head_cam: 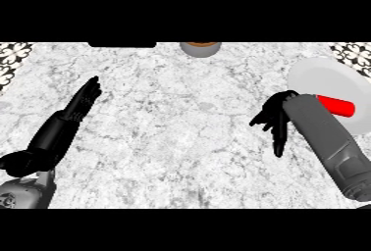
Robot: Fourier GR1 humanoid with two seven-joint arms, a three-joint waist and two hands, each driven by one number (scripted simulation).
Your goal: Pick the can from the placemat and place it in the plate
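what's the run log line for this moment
can: on its side in plate | right hand: open, clear of can, beside plate | left hand: open, resting at left

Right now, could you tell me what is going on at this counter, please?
The red can lies on its side in the white plate at the right of the marble counter, its near end hidden behind the right forearm. The right hand hangs just left of the plate, fingers relaxed and holding nothing. The left hand rests open at the left, fingers straight. Judging by this, the can is placed.
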